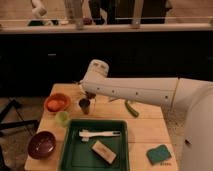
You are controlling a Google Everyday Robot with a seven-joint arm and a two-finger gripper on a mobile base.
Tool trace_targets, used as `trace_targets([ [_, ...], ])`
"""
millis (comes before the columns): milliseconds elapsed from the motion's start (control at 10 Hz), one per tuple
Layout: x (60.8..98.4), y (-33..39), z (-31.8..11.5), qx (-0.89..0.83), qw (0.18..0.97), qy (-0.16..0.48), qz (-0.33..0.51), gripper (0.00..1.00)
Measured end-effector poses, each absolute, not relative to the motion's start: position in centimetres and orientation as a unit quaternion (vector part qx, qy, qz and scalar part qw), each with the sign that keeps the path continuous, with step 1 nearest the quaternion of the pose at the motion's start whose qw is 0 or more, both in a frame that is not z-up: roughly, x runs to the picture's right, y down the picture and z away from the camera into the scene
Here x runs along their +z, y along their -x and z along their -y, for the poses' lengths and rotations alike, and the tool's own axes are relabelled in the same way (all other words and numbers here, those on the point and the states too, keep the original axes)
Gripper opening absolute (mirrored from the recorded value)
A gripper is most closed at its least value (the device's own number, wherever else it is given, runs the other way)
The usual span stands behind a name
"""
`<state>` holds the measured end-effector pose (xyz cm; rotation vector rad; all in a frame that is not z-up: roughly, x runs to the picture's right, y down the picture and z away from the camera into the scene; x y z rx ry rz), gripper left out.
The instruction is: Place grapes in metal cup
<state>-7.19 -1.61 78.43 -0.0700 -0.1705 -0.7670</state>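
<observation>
Reaching in from the right across the wooden table (145,131), a white arm (135,92). Below it, near the front edge, a green tray (118,155) holding a white brush (98,134) and a tan block (104,151). Left of the tray, a dark red bowl (41,144); behind that, an orange bowl (56,103). Gripper (90,95) directly over the metal cup (84,105), opening impossible to judge. Grapes not discernible.
</observation>
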Motion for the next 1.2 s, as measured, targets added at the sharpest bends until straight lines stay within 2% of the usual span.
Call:
trace_targets([
  [1200, 80.8, 10.4, -0.1, -0.409, 0.901, 0.071, 0.125, 0.0],
])
